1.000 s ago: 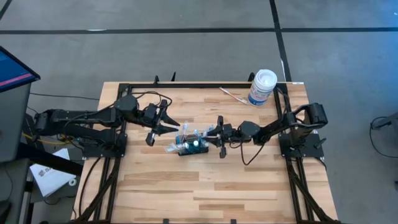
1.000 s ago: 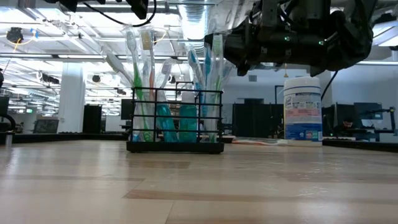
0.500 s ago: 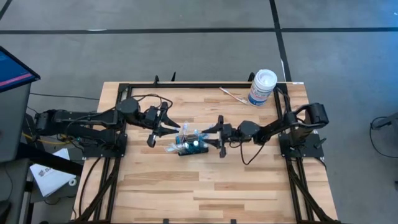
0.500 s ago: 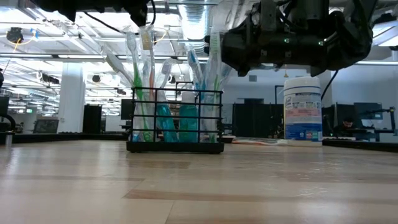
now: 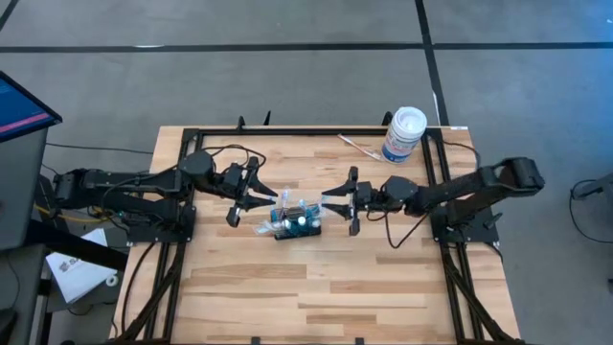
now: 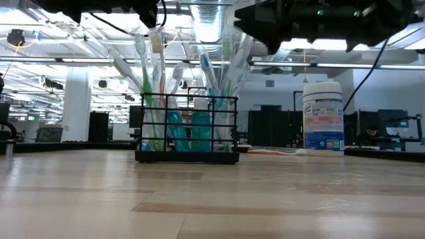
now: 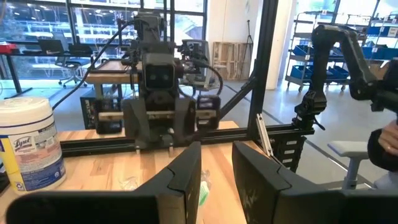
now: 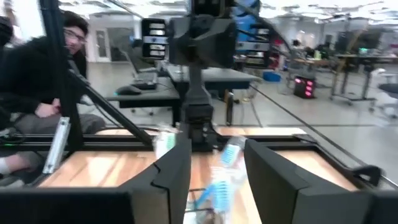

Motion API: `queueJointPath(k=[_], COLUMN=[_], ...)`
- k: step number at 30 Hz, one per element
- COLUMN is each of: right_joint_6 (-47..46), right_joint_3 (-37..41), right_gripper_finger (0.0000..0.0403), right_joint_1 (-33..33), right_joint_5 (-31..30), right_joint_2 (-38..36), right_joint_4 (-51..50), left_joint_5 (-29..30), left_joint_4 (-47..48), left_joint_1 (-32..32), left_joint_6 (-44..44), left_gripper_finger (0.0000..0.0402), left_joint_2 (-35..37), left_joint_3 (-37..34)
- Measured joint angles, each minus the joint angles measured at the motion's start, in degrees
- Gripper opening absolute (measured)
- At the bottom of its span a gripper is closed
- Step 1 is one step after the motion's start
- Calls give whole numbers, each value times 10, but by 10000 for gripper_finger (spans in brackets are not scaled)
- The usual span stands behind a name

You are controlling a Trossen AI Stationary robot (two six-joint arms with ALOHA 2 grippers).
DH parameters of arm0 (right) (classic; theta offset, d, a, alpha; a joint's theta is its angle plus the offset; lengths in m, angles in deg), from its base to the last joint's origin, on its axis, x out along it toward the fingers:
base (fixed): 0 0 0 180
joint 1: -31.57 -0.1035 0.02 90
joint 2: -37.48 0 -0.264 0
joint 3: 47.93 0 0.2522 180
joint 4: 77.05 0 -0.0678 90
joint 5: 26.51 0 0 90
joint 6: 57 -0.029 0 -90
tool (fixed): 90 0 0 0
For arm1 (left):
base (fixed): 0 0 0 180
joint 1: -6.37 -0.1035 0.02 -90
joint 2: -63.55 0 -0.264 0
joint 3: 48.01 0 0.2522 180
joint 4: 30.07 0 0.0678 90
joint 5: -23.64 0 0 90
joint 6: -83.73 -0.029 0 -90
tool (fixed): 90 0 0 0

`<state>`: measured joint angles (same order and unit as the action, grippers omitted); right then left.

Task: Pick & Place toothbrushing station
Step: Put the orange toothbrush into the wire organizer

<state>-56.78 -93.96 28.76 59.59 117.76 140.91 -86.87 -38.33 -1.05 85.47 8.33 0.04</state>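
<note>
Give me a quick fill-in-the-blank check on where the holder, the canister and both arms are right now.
The toothbrushing station stands on the table between the left gripper and the ____ gripper.
The right gripper's jaws are ____, with nothing between them.
The white canister stands near the table's far ____ corner in the high view.
The brushes in the station stand ____ in the low view.

Missing words: right; open; right; upright
</note>
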Motion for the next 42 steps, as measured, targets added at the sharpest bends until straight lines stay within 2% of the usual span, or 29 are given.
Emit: queueJointPath(k=[6,9,17,24,30,34,42], right_joint_6=[-15,-27,-27,18,60,90,155], right_joint_3=[-3,-28,-152,-280,-389,-458,-540], right_gripper_finger=[112,100,84,82,82,82,82], right_joint_1=[25,47,148,240,311,353,421], right_joint_5=[-16,-16,-11,28,43,72,73], right_joint_2=[-109,-156,-179,-123,-38,24,131], right_joint_4=[-156,-292,-617,-811,-943,-998,-1068], left_joint_5=[0,7,10,10,10,10,10], left_joint_4=[-1,-4,-5,-7,-8,-8,-5], left_joint_1=[0,0,0,0,0,0,0], left_joint_6=[0,0,0,0,0,0,0], left_gripper_finger=[86,86,86,86,86,86,86], left_joint_2=[0,0,0,0,0,0,0], left_joint_3=[0,0,0,0,0,0,0])
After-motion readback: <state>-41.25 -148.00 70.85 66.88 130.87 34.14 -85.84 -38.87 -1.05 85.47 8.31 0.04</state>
